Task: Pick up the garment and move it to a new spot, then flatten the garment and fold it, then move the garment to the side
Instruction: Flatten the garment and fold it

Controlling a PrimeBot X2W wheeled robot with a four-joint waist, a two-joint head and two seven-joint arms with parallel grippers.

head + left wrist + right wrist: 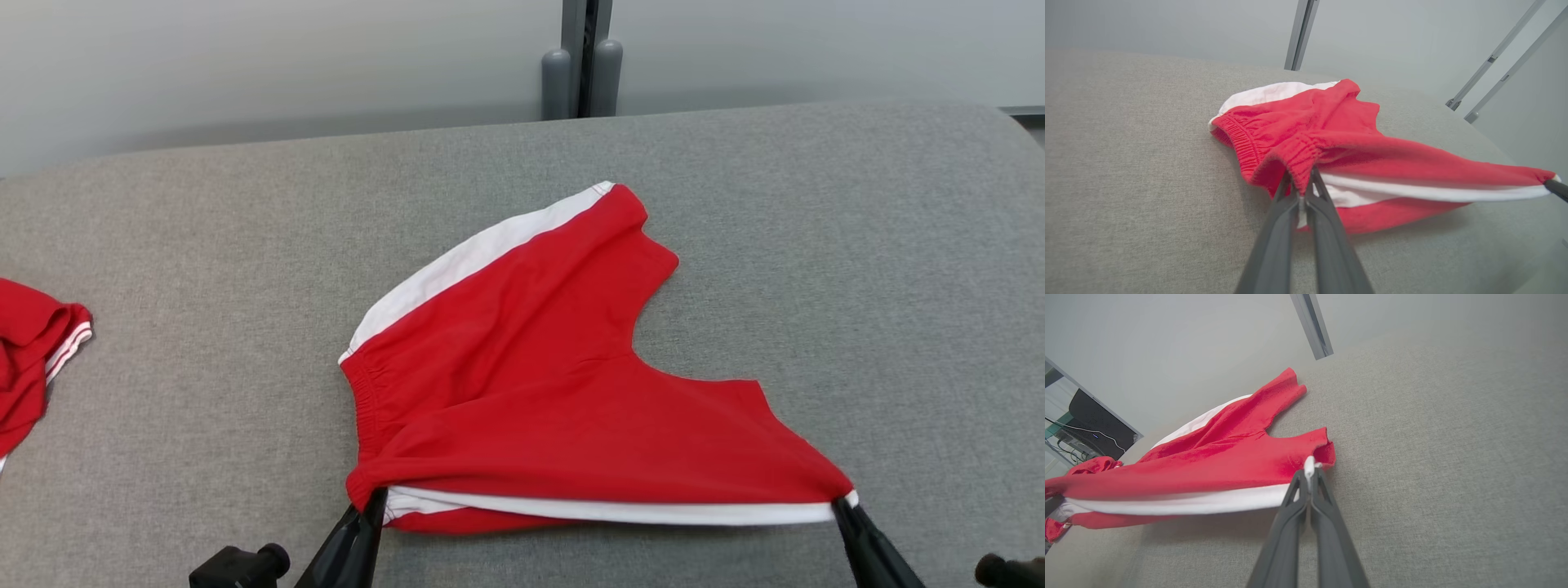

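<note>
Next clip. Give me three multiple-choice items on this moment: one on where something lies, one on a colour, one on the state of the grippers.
1. In the head view, where on the table does the second red garment lie?
A. at the left edge
B. at the right edge
C. at the far middle

2. What colour is the stripe along the side of the shorts?
A. blue
B. white
C. black

3. How do the left gripper and the right gripper stand?
A. both open above the cloth
B. left shut, right open
C. both shut on the shorts

Answers:
1 A: the crumpled red cloth sits at the head view's left border.
2 B: a white band runs along the far side and along the near edge.
3 C: each wrist view shows its jaws pinched on a corner, with the near edge stretched between them.
</note>
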